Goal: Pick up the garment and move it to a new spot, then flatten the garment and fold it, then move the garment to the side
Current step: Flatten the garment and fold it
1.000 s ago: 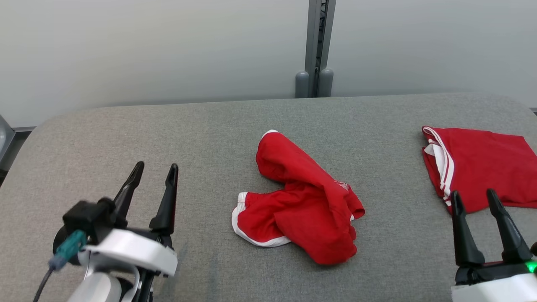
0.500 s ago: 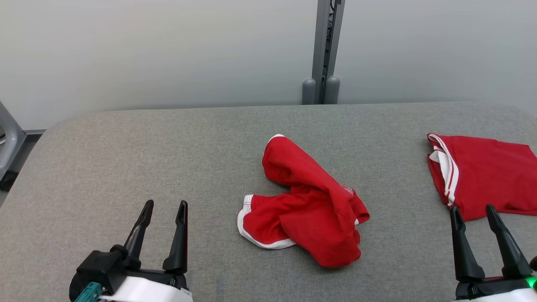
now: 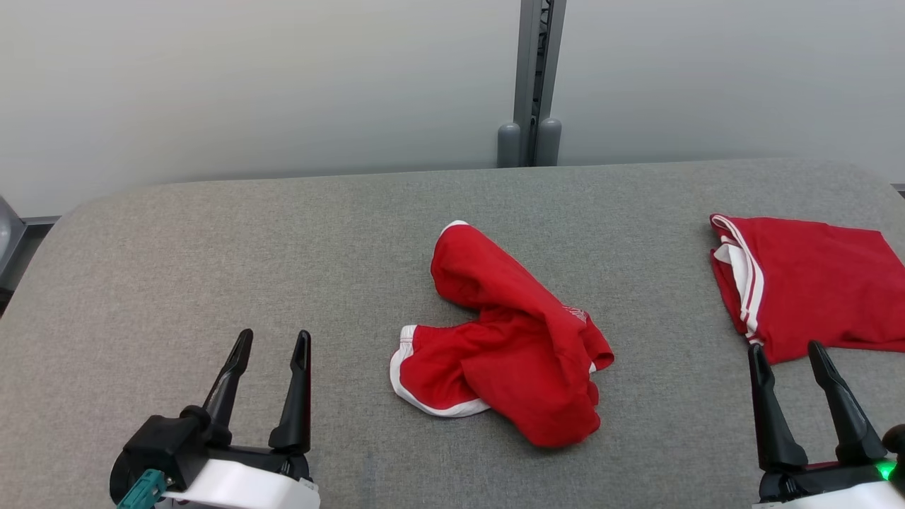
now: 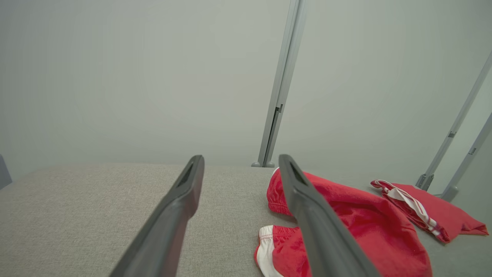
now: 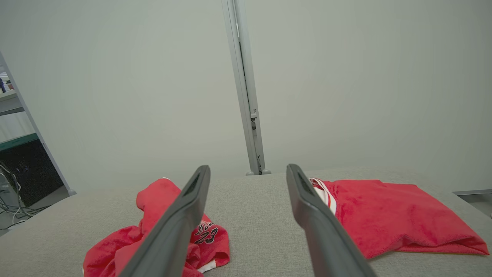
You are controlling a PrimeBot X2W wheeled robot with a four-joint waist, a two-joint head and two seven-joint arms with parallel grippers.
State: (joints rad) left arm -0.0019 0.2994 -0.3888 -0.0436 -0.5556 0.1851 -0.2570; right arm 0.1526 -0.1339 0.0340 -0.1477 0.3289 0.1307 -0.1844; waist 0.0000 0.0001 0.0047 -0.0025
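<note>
— Down at the near edge of the bench point(image 3: 212, 233), are those fingers holding anything?

— No. The left fingers point(image 3: 298, 382) are spread wide with only bare bench between them, and the right fingers point(image 3: 767, 403) gape the same way, empty.

— So where's the thing they're meant to move?

— The crumpled garment point(image 3: 509, 360), red with white trim, lies in a heap between the two pairs. It sits alongside them and runs on past their tips, nearer the left fingers than the right, and neither pair touches it. From the left wrist it shows off to the right of the fingers. From the right wrist it shows off to the left, with a printed 23 facing up.

— Then nothing's been done to it?

— I'd say not. It hasn't been lifted, flattened or folded, so the whole job on that piece is ahead: pick it up, put it down somewhere new, smooth it, fold it, slide it aside.

— And the other red one?

— The folded garment point(image 3: 813, 283) lies flat just past the right fingertips. I'd guess it's a finished piece, though I can't tell whether the tips hang over its hem.

— Beyond that?

— Only a grey post point(image 3: 530, 78) against the pale wall point(image 3: 283, 85).
</note>
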